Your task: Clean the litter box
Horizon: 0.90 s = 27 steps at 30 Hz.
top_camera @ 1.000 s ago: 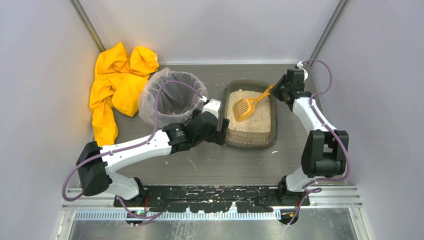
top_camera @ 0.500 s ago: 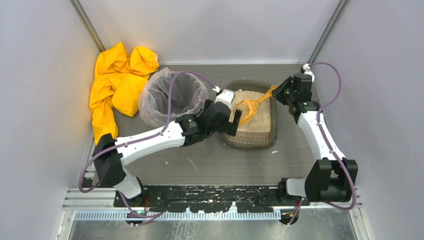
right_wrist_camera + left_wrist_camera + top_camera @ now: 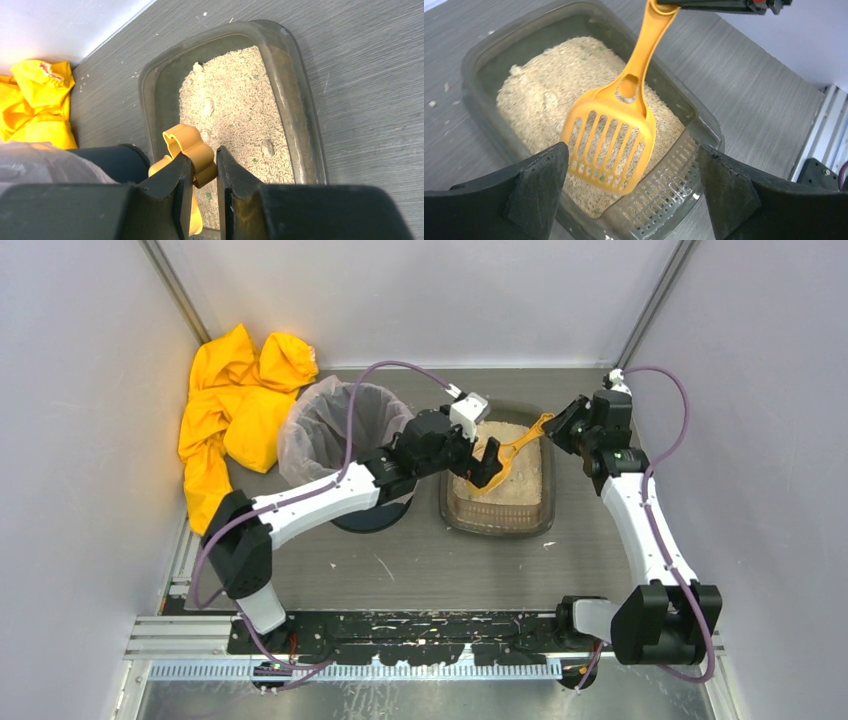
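The litter box [image 3: 497, 526] is a dark translucent tray with beige litter, right of centre on the table. It also shows in the left wrist view [image 3: 483, 46] and the right wrist view [image 3: 306, 125]. My right gripper [image 3: 560, 426] [image 3: 204, 160] is shut on the handle end of the orange slotted scoop [image 3: 520, 440] [image 3: 192, 147]. The scoop head [image 3: 609, 145] hangs over the near half of the litter. My left gripper [image 3: 482, 466] [image 3: 631, 155] is open and empty, over the box's left side, with its jaws on either side of the scoop head and apart from it.
A round bin with a clear bag liner [image 3: 345, 425] stands left of the box, under my left arm; it also shows in the right wrist view [image 3: 107, 160]. A yellow cloth [image 3: 235, 405] [image 3: 35, 100] lies at the back left. Grey walls close in on three sides.
My left arm has swung away and to the right, from the box's near left corner to over the litter. My right gripper has lifted the scoop slightly, and its head has moved closer to the box's near end.
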Tool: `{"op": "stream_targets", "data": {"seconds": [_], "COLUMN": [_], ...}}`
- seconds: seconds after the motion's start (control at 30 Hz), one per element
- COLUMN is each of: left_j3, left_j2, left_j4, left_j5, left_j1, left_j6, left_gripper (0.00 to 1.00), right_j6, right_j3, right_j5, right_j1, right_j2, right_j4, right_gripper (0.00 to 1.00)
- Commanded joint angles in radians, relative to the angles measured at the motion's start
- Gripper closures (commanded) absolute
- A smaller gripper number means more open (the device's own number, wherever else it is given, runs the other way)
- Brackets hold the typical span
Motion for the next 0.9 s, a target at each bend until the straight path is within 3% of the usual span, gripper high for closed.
{"op": "stream_targets", "data": {"seconds": [0.0,0.17,0.47,0.63,0.87], "left_j3": [0.038,0.098,0.229,0.235,0.304], "left_j2": [0.060,0.151,0.240,0.215,0.280], "left_j4": [0.172,0.204,0.153,0.130,0.090], "left_j5": [0.212,0.287,0.230,0.161,0.206], "left_j1": [-0.007,-0.009,-0.011,-0.011,-0.010], "left_j6": [0.163,0.163,0.190,0.241,0.281], "left_gripper": [0.00,0.00,0.00,0.00,0.00], "right_j6": [0.007,0.014,0.016,0.005,0.018], "right_j3": [0.048,0.062,0.047,0.048,0.067], "right_j5": [-0.052,-0.087,-0.112,-0.093,-0.134], "right_j1": [0.002,0.002,0.003,0.003,0.003], "right_j2": [-0.075,-0.095,-0.129,-0.124,-0.143], "right_j4": [-0.006,-0.019,-0.046,-0.063,-0.075], "right_gripper": [0.99,0.99,0.99,0.99,0.99]}}
